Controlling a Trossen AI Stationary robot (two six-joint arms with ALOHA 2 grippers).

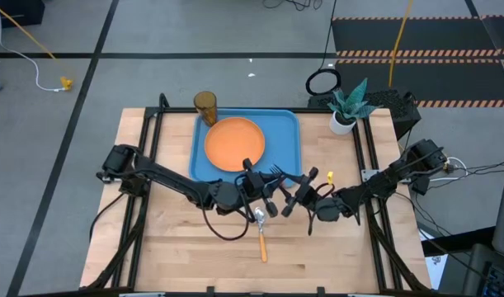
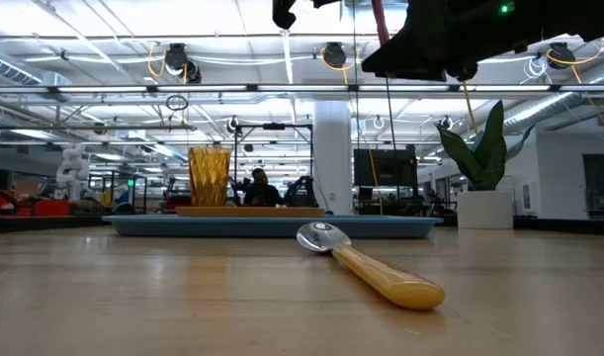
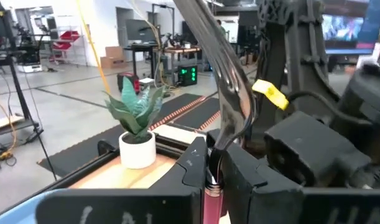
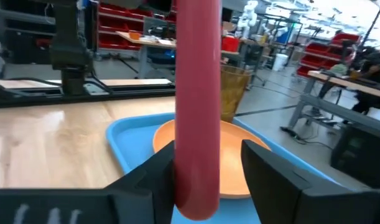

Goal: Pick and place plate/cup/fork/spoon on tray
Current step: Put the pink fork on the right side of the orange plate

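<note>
Wood tabletop [image 1: 186, 247] holds tray [image 1: 289, 132], potted plant [image 1: 346, 106].

1. A large open robotics lab or workshop is showing beyond the wooden tabletop [image 1: 194, 239] — ceiling trusses and strip lights are running overhead.
2. Red storage bins [image 4: 124, 23] are lining shelves.
3. Hazard-striped floor mats [image 1: 416, 54] and loose cables [image 1: 25, 62] are lying around — a person [image 2: 259, 188] is sitting at workbenches.

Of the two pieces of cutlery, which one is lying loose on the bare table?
The spoon, orange-handled, lies on the wood in front of the tray, untouched. The red-handled fork is up in the air, gripped by the left gripper with the right gripper closing on it.
</note>
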